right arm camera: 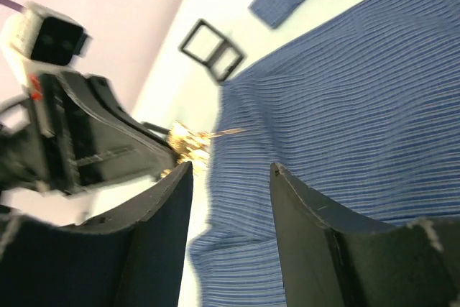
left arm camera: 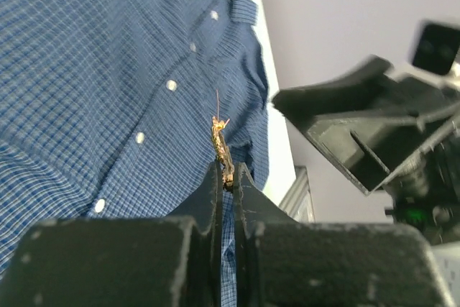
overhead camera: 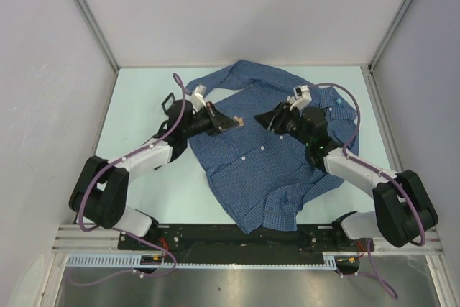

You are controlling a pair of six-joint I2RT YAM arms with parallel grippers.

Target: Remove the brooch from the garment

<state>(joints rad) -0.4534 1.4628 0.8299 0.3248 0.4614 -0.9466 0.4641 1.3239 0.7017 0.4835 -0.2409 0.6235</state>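
Left gripper [left arm camera: 228, 175] pinches small gold metal brooch [left arm camera: 221, 147] by its edge; right gripper [right arm camera: 231, 172] is partly open. Slip likely; pin [right arm camera: 227, 132], seemingly free, could snag blue checked cotton shirt [left arm camera: 86, 70].

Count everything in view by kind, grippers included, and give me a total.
Shirt: 1
Brooch: 1
Black frame: 1
Grippers: 2 (left gripper shut, right gripper open)
Total: 5
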